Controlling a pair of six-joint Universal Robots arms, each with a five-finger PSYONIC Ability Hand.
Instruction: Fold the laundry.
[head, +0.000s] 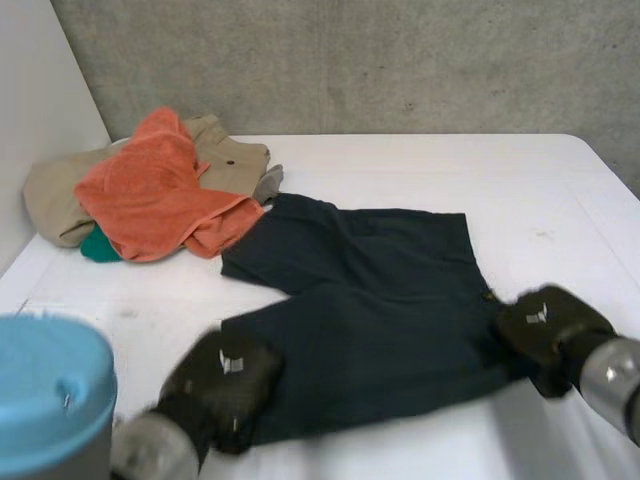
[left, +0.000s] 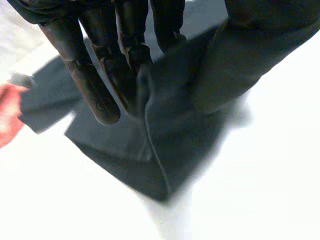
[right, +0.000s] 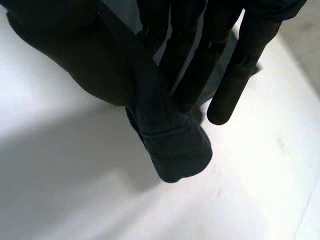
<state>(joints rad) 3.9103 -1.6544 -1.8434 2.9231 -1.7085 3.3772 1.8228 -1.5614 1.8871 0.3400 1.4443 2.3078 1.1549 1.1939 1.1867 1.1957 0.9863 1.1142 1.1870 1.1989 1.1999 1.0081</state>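
Dark navy shorts (head: 370, 300) lie spread across the middle of the white table (head: 450, 170), with their near edge lifted off it by both my hands. My left hand (head: 225, 375) is on the near-left leg hem. In the left wrist view its fingers (left: 95, 85) and thumb pinch a raised ridge of the shorts (left: 150, 155) near the hem corner. At the near-right end of the shorts, on the waistband, is my right hand (head: 545, 325). In the right wrist view its fingers (right: 240, 65) and thumb are closed on a bunched fold of the shorts (right: 172, 145), lifted slightly off the table.
At the back left sits a pile of laundry: an orange towel (head: 160, 190) over a beige garment (head: 60, 195), with a green piece (head: 98, 247) and a grey piece (head: 268, 183) poking out. A concrete wall stands behind the table.
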